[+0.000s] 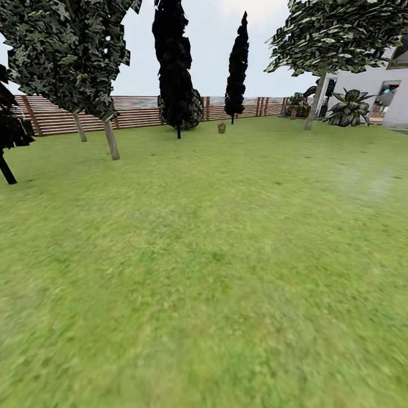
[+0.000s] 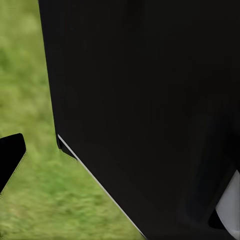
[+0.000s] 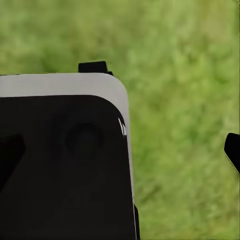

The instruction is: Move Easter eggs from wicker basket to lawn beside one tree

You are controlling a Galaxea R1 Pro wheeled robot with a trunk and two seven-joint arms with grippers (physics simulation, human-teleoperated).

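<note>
The wicker basket is a tiny brown shape far across the lawn, close to the fence. The Easter eggs are hidden at this distance. A tree with a pale grey trunk stands at the far right, and another tree leans at the left. In the left wrist view my left gripper looks open, one black fingertip showing over grass beside my dark body. In the right wrist view my right gripper is open, with a fingertip over the grass and nothing between the fingers.
A brown slatted fence closes the back of the garden. Two dark columnar trees stand before it. A white house and a low palm are at the far right. Wide grass lies between me and the basket.
</note>
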